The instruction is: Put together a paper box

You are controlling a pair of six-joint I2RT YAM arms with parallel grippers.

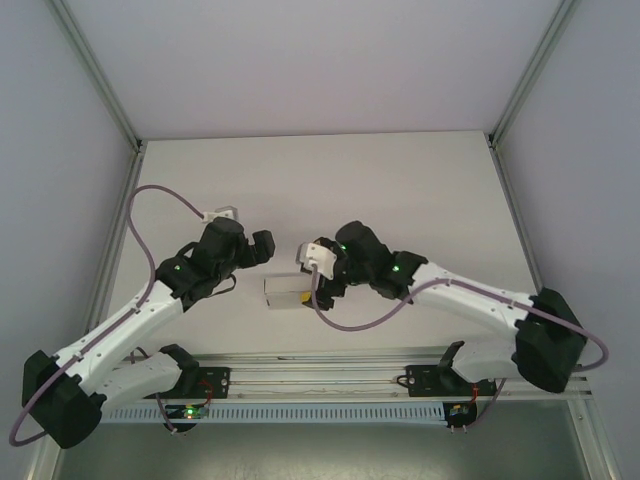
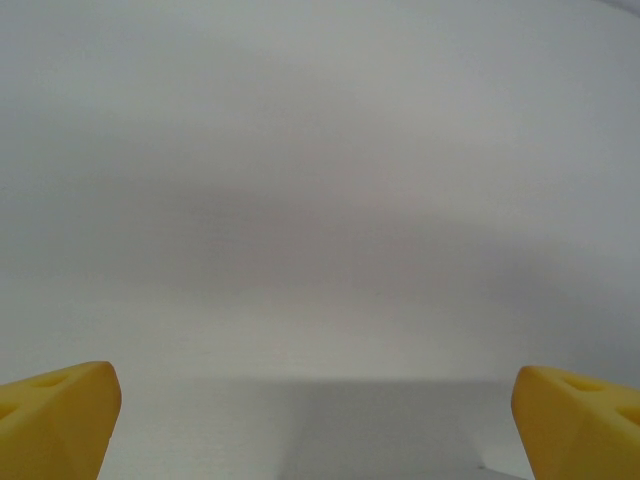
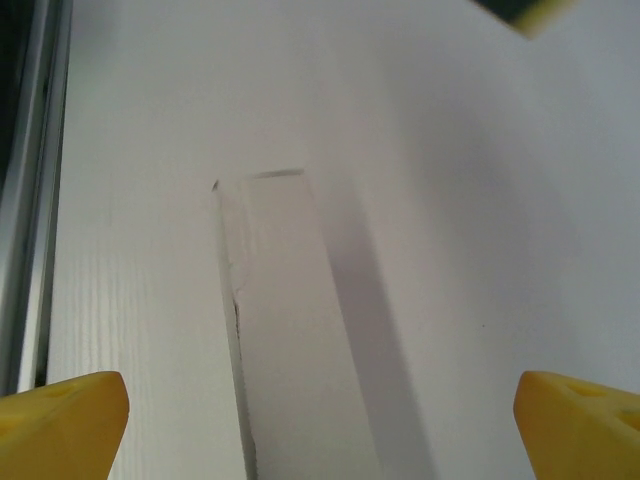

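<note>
The paper box (image 1: 282,291) is a small white rectangular box lying on the table between my two arms. In the right wrist view the paper box (image 3: 285,330) runs lengthwise away from the camera, with a slightly split seam along its left edge. My right gripper (image 3: 320,425) is open, its yellow fingertips (image 3: 60,420) wide apart on either side of the box's near end and clear of it. From above, the right gripper (image 1: 308,280) hovers at the box's right end. My left gripper (image 1: 262,247) sits just behind and left of the box. The left gripper (image 2: 320,430) is open over bare table.
The white table (image 1: 400,190) has room behind and to both sides of the box. An aluminium rail (image 3: 25,180) runs along the table's near edge, close to the box. A tip of the other gripper (image 3: 525,12) pokes into the right wrist view's top right corner.
</note>
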